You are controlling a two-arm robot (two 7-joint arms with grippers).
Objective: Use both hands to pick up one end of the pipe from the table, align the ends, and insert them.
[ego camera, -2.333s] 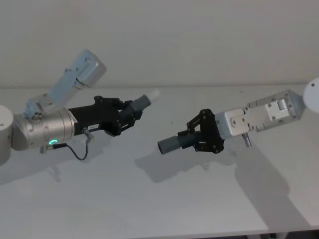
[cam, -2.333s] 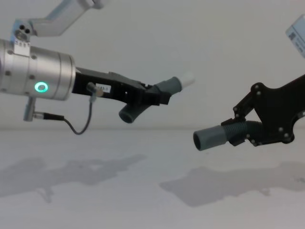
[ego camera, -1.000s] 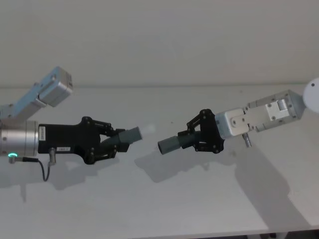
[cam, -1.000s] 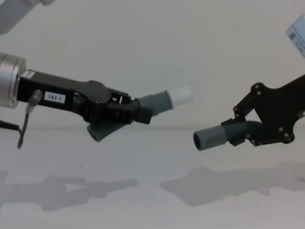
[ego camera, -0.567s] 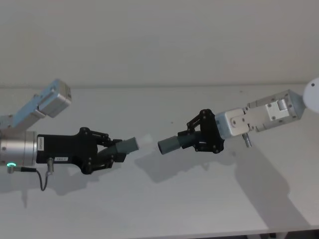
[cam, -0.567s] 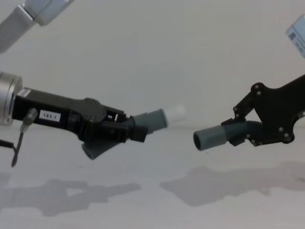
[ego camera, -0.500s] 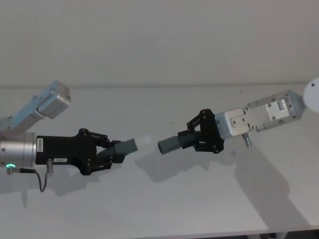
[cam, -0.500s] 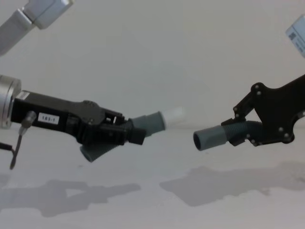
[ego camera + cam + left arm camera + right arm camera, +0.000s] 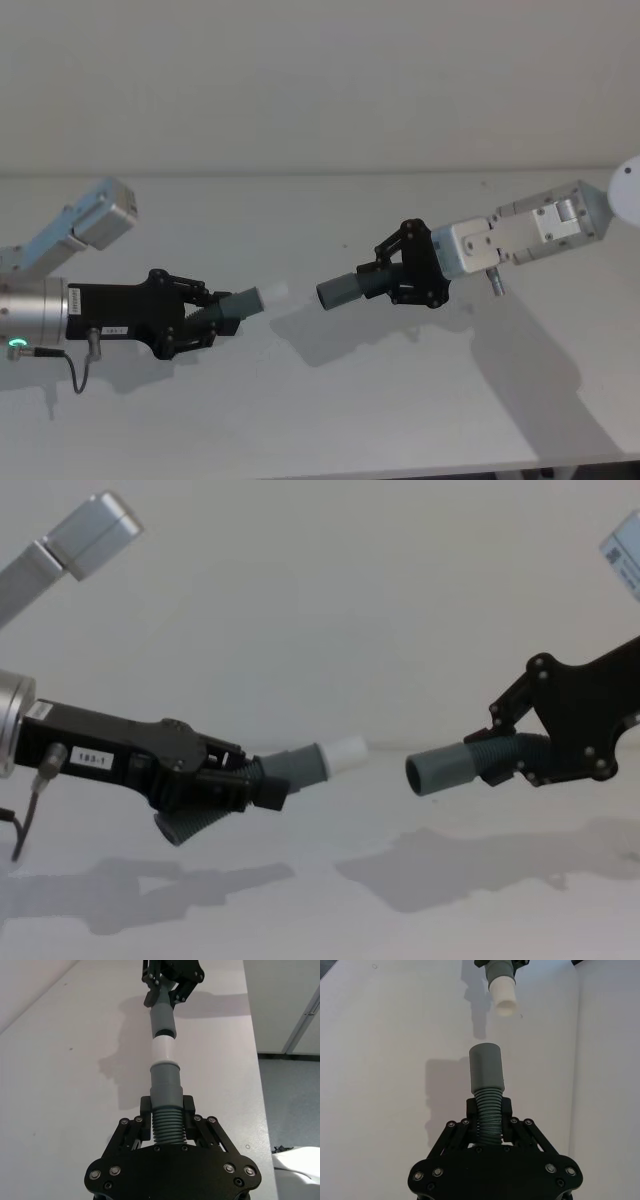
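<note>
Above the table (image 9: 300, 430), clear of its surface, the two pipe pieces hung end to end with a short gap between them. The left gripper (image 9: 215, 318) was closed on the ribbed stretch of the tipped piece (image 9: 292, 765), whose white tip (image 9: 272, 294) pointed toward the robot's right. The right gripper (image 9: 388, 281) was likewise clamped on the ribs of the other piece, whose collar (image 9: 335, 291) opened toward the robot's left.

Tip and collar mouth were near but apart, as the head, chest and right wrist views all showed. In the chest view both long axes ran close to parallel, each rising toward the robot's right. The tip sat a little higher than the mouth, so the tipped piece's line, carried on, would probably have passed above the collar. The right wrist view agreed, with the tip standing off to one side of the collar's line. The left wrist view, looking along the tipped piece, showed the two almost in line.

The ends were judged to be facing each other but not yet centred. Insertion would call for bringing the tip down onto the collar's axis, then closing the gap along it. Neither arm looked clearly nearer.
</note>
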